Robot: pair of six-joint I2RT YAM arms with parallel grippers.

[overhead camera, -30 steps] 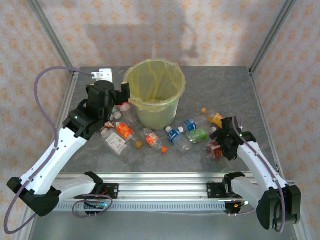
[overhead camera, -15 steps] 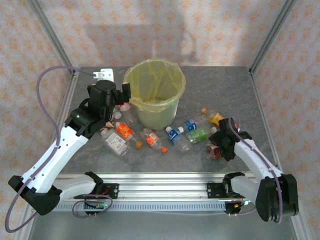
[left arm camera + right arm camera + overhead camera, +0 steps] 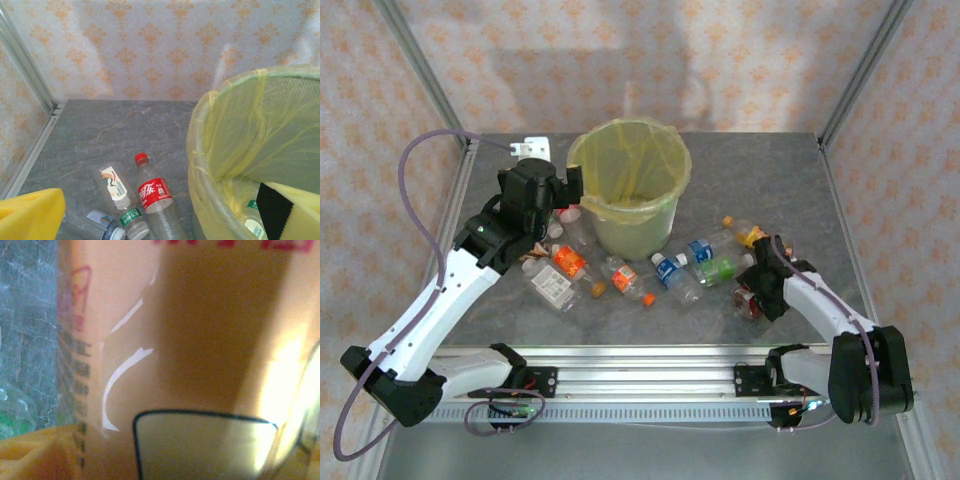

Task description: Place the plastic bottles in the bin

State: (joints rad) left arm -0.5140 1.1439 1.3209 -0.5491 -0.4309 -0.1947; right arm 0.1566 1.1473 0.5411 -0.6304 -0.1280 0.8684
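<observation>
The bin [image 3: 632,228] stands mid-table with its yellow bag over the rim [image 3: 199,165]; a green-labelled bottle [image 3: 253,222] lies inside. My left gripper [image 3: 563,192] hangs open by the bin's left rim, its yellow pads [image 3: 30,215] wide apart above a red-labelled bottle [image 3: 154,194], a white-labelled one [image 3: 114,182] and a green-labelled one [image 3: 131,220]. My right gripper [image 3: 757,287] is down on a crushed red-labelled bottle [image 3: 748,303]. That bottle's label [image 3: 190,330] sits right against the right wrist camera, beside one yellow pad [image 3: 30,455]. Whether the jaws press on it is unclear.
More bottles lie in front of the bin: green [image 3: 720,268], blue-labelled [image 3: 698,250], orange-capped [image 3: 745,235], white-capped [image 3: 670,272], two orange-labelled [image 3: 624,278] [image 3: 570,262] and a white-labelled one [image 3: 552,286]. Frame posts stand at the far corners, and a rail runs along the near edge.
My right gripper has come down onto the red-labelled bottle, and its jaws have narrowed. The left arm has crept slightly toward the bin with its gripper still open.
</observation>
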